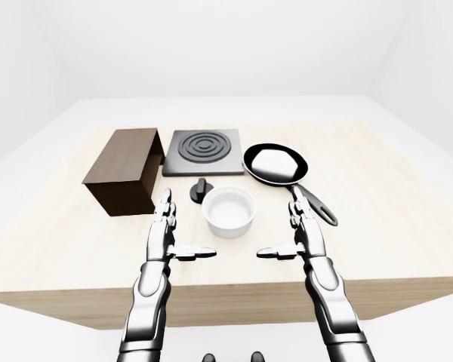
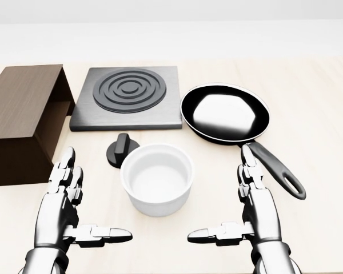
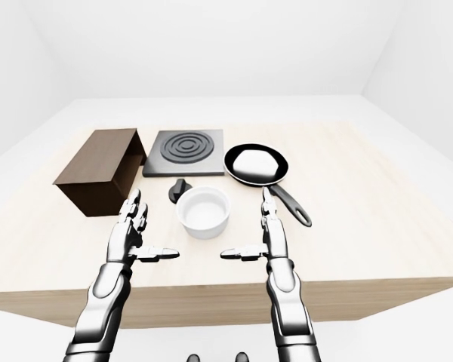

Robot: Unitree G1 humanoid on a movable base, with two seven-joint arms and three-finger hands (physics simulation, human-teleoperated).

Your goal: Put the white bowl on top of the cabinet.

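Bowl-grab tip: with white bowl sitting untouched between stove knob and pan handle, both left hand and right hand splayed and holding nothing, better to cup both sides evenly before lifting toward cabinet up-left.

Light wood table under everything; white walls and floor around it in the eye views; dark square stove plate with concentric rings near head-view top centre; black frying pan just right of it, apart, glossy white reflection inside, handle angled to lower right; small black knob lying on the table below the plate's lower edge, a ridge across its top.
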